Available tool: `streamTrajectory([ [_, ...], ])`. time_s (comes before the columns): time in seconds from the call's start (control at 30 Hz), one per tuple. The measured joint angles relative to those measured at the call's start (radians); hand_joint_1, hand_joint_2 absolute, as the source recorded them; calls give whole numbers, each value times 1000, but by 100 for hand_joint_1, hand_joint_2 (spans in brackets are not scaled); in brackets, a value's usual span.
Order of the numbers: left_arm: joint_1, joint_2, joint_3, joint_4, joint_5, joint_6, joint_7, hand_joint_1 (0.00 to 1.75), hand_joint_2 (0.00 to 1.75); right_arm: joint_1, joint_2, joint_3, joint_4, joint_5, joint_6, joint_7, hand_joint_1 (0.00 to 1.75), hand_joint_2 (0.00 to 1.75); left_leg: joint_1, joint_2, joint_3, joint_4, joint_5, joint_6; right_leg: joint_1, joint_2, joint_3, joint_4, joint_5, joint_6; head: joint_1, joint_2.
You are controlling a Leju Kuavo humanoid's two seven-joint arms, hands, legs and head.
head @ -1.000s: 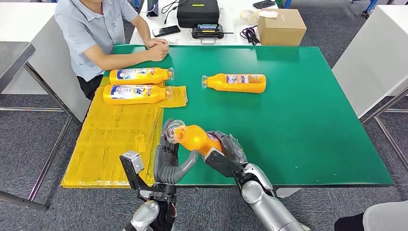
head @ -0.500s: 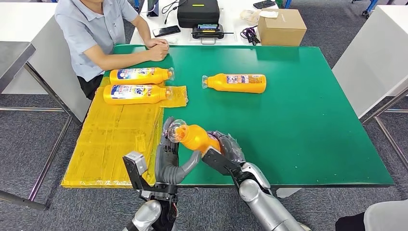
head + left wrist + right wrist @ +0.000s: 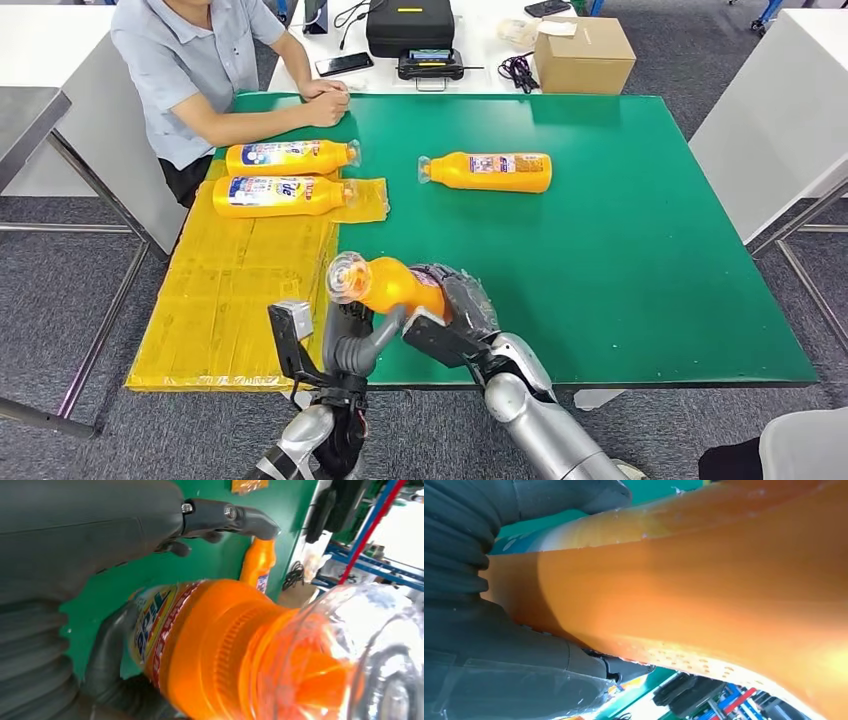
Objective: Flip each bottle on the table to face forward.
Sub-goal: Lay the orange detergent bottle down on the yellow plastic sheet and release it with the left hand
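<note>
Held orange bottle (image 3: 385,284) shifted left and up toward the yellow mat (image 3: 240,290); clear cap end raised. Right robot hand (image 3: 450,310) moved with it; left robot hand (image 3: 352,335) moved down.

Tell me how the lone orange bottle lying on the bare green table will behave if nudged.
The lone orange bottle lies on its side and looks rounded, so it will probably roll if pushed across its length. Its plastic body looks rigid, likely keeping shape. It seems full of orange liquid, so probably fairly heavy. The green table looks smooth, so it may slide.
</note>
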Motion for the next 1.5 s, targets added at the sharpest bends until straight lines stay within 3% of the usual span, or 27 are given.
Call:
streamTrajectory([
  [0.87,-7,-8,30,15,27,-12,-12,0,175,3,0,37,-31,-5,-3,5,175,175,0,0,-1,0,0,0,0,0,0,0,0,0,0,0],
  [1.5,19,2,36,-82,-77,-63,-28,0,175,4,1,50,-30,-19,23,-1,175,175,0,0,-1,0,0,0,0,0,0,0,0,0,0,0],
])
